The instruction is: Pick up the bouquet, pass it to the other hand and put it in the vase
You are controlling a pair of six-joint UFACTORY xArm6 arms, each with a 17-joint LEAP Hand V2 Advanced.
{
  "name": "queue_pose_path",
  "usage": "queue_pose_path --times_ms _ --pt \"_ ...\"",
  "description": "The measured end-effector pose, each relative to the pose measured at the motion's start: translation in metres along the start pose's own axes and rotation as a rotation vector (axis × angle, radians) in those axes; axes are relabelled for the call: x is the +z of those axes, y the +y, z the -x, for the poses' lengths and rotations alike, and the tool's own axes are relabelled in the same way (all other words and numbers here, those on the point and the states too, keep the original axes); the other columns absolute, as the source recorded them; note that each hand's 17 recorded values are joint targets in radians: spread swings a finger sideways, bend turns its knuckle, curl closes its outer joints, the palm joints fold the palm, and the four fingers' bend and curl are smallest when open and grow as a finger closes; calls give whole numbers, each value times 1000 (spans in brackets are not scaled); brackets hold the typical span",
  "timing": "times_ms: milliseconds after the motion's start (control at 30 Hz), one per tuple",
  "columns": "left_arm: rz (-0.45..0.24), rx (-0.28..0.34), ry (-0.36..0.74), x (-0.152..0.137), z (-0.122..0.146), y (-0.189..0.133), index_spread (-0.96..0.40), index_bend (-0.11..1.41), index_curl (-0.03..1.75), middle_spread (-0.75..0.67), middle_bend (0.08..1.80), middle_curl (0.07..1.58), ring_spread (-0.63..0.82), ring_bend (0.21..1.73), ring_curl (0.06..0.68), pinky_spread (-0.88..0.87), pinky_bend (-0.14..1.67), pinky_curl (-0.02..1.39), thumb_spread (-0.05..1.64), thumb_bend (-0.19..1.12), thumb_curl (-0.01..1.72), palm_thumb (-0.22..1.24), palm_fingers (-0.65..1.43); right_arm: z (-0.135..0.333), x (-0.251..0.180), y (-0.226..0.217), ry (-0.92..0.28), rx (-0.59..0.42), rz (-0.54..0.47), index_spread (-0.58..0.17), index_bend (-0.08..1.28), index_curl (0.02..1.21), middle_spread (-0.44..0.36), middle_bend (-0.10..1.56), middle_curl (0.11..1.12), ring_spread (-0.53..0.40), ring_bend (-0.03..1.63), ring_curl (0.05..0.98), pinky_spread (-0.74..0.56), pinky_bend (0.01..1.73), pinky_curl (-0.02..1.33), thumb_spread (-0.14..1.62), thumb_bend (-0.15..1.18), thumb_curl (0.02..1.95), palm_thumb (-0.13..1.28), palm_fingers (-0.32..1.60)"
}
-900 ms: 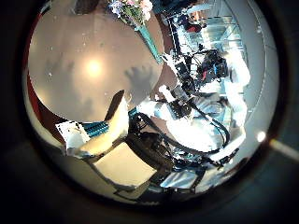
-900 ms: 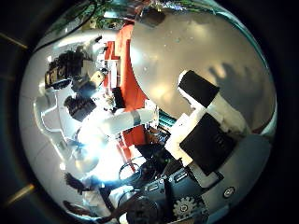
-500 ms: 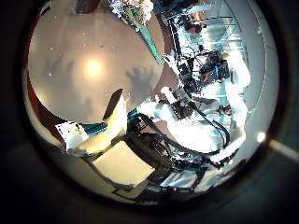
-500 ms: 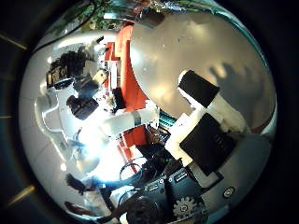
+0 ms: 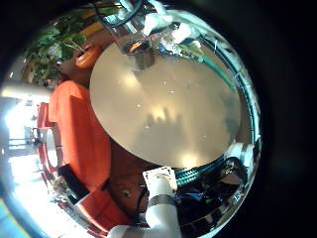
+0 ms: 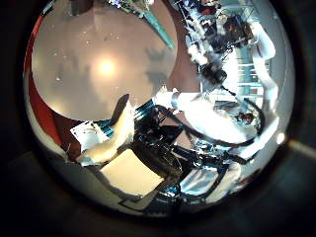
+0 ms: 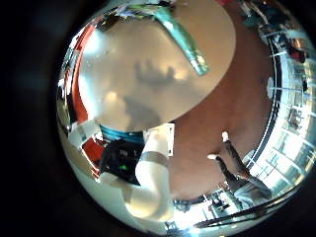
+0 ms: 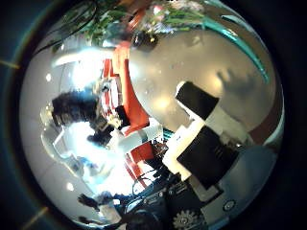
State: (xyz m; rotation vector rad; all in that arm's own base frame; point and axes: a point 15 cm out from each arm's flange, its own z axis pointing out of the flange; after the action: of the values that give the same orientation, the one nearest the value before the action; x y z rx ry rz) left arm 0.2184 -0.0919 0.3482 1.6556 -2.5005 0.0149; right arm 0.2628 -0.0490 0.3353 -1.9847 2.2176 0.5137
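The bouquet (image 7: 184,41) lies flat on the round table (image 7: 118,59), its wrapped stem stretched along the table's edge. Its flowers (image 8: 178,13) show at the rim of the right thumb side view, and its wrap (image 6: 150,14) at the rim of the left thumb side view. My right hand (image 7: 148,170) hovers above the table, apart from the bouquet, fingers straight and empty. My left hand (image 6: 126,158) also hangs over the table (image 6: 99,69), open and holding nothing. What looks like the vase (image 5: 139,52) stands upright near the table's far edge.
A sofa (image 5: 74,129) runs along one side of the table (image 5: 168,109). Potted plants (image 5: 59,50) stand behind it. The other arm (image 6: 212,109) reaches in beside the left hand. A person (image 7: 229,163) stands on the floor away from the table.
Both thumb side pictures have shifted, so both hands have moved over the table. The bouquet has slid toward the rim of the left view; its flowers now show in the right view.
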Motion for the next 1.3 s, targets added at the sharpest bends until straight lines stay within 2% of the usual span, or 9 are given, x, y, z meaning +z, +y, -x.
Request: queue_pose_path --times_ms 100,233,400,733,1033,1300 --pt "15 23 2 -2 -2 4 134 178 354 377 192 343 522 451 195 502 192 278 1026 -26 377 490 144 -15 2 -11 4 98 4 -277 145 307 -8 332 408 -68 778 180 308 516 125 1103 -29 434 618 472" --pt "20 48 -4 -4 -2 9 139 178 353 379 192 340 523 453 196 501 190 280 1027 -29 375 480 141 -27 8 -35 28 165 -51 -252 160 303 -22 368 421 -87 811 191 282 518 121 1100 -25 431 604 467" --pt "10 67 0 -8 -3 7 142 176 351 380 194 339 523 455 197 501 191 282 1028 -26 375 476 139 -46 55 -38 86 236 -7 -237 182 315 -46 398 436 -125 853 208 248 512 111 1098 -24 429 599 486" --pt "19 87 6 -6 -7 7 142 176 351 376 195 340 524 457 199 501 189 285 1029 -26 375 476 136 -61 91 -63 166 274 15 -239 191 352 -63 441 463 -166 867 226 155 521 92 1083 -23 425 608 500" --pt "24 87 6 -6 -8 12 142 178 353 374 194 342 523 460 200 502 190 288 1029 -26 375 476 134 -72 95 -87 184 285 -48 -248 182 368 -66 434 470 -172 877 240 126 559 85 1079 -23 423 609 468" --pt "22 87 7 -6 -8 8 142 178 352 375 194 341 530 457 198 502 191 292 1029 -26 375 475 130 -79 120 -94 183 313 1 -259 182 372 -66 444 477 -174 886 250 119 586 77 1078 -23 422 610 454"
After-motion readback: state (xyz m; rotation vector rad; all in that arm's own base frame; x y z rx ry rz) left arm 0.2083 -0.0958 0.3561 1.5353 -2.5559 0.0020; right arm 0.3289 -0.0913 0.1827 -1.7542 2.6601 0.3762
